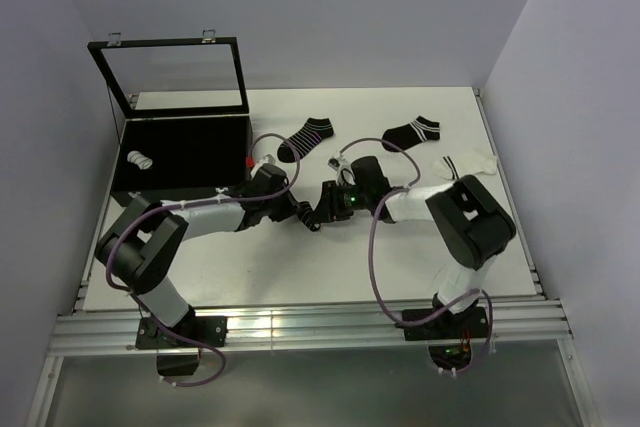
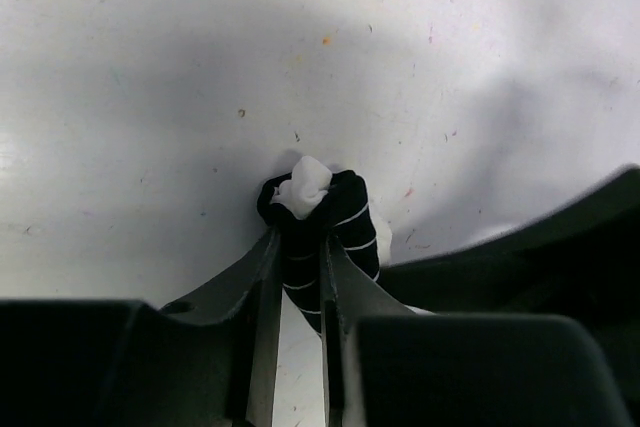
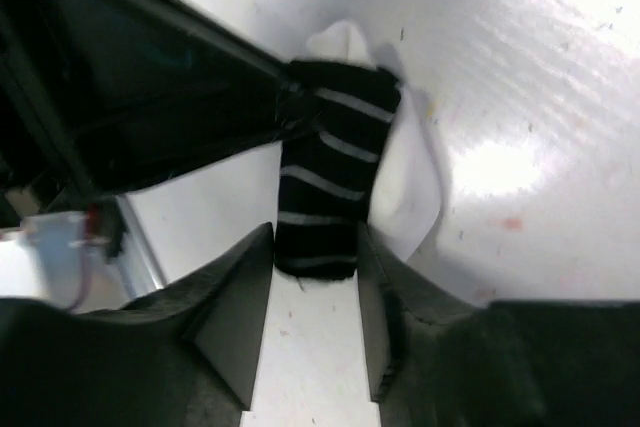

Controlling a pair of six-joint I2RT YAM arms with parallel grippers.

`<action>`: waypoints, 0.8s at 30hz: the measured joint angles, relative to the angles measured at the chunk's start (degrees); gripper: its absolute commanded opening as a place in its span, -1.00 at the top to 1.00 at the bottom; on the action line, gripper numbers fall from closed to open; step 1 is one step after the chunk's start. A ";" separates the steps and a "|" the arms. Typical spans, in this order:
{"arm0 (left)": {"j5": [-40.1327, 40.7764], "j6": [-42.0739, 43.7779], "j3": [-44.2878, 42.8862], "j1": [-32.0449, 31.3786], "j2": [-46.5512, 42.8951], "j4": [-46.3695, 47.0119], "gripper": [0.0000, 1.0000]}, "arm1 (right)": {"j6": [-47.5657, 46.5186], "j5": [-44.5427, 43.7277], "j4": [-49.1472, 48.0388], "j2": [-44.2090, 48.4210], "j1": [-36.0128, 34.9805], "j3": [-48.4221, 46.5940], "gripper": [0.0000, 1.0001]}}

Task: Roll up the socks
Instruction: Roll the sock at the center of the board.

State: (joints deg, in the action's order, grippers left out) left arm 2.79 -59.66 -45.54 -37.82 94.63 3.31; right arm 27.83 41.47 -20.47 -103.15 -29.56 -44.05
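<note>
Black white-striped sock [image 3: 330, 177], partly rolled, white fabric showing at one end: located right of the black box [image 1: 180, 152]. Left gripper [image 2: 300, 237] pinched narrow on one end. Right gripper [image 3: 315, 247] open around the other.

The left end effector [image 2: 300, 252] rises from the bottom edge, and its two dark fingers [image 2: 262, 297] narrow to a close gap. Pinched in that gap is a rolled sock [image 2: 345, 209], black with thin white stripes, which stands past the fingertips as a small bunched knob. A tuft of white fabric [image 2: 305, 187] pokes out of its top, and a sliver of white cloth shows just beside its right flank. The white bench [image 2: 200, 67] fills the rest of the view, flecked with small coloured specks and crossed by broad soft shadows. A dark body [image 2: 540, 257], blurred and hard to identify, slants in from the right edge, reaching toward the sock.
</note>
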 measured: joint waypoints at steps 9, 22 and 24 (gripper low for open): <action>-0.20 0.70 -2.67 0.02 0.87 -3.89 0.72 | -11.50 -32.72 8.68 16.26 -14.64 3.06 -0.12; -0.83 2.01 -4.98 0.02 1.53 -7.72 0.73 | -25.05 -61.88 7.41 11.26 -30.29 3.43 -0.14; -1.09 2.16 -5.25 0.13 1.64 -8.04 0.73 | -26.60 -63.65 7.17 9.68 -31.78 3.23 -0.13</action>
State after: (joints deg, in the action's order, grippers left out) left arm 1.69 -57.49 -50.78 -37.69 96.27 -4.73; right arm 1.23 -22.17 -13.30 -93.47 -61.34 -40.82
